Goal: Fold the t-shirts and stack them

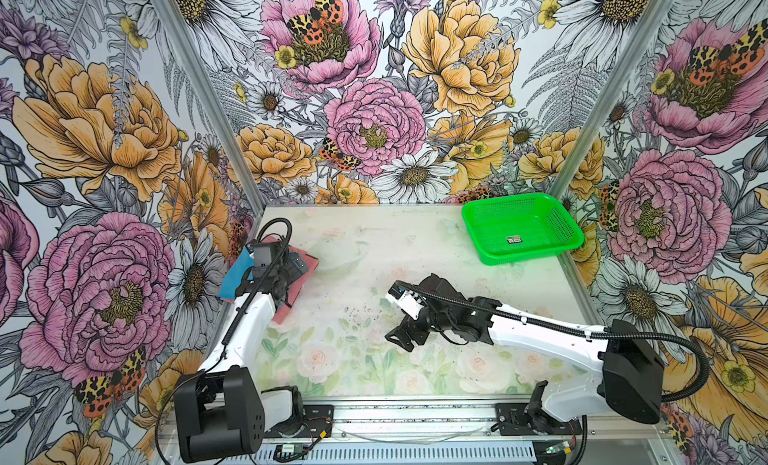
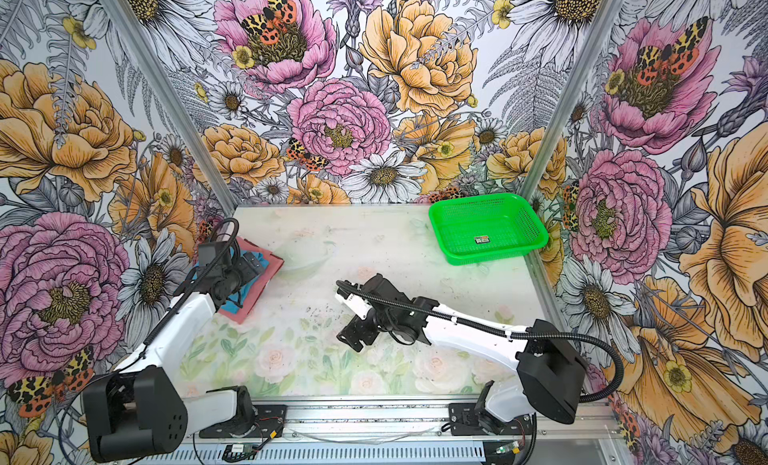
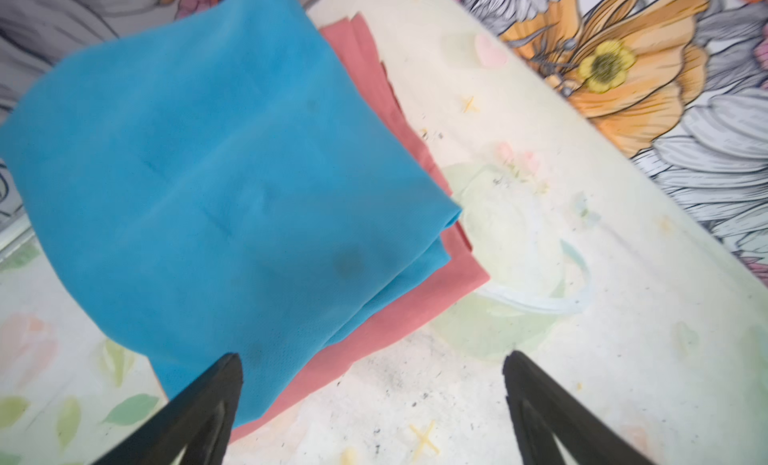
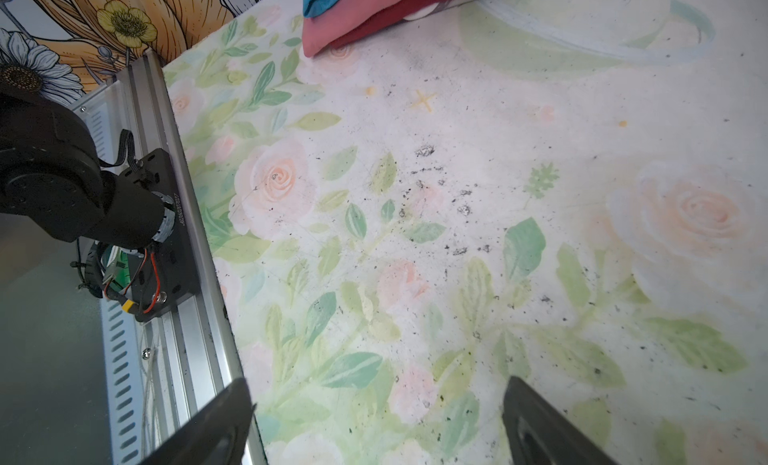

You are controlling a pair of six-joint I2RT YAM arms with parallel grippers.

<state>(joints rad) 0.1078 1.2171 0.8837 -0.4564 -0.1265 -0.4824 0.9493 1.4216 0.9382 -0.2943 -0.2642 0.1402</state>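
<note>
Blue shirt [image 3: 208, 184] lies folded atop the pink shirt [image 3: 386, 313] at the left of the table [image 1: 415, 242] — long side running back-to-front, slightly askew. Left gripper [image 3: 370, 359] hovers above, spread wide; right gripper [image 4: 374, 384], wide and empty, hangs mid-table

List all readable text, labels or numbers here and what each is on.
No text reads clearly in any view.
Too small to read: the sticker on the floor of the green basket.
Too blurred to read: a printed number on the motor by the rail, right wrist view.
No print: the blue t-shirt and the pink t-shirt.
</note>
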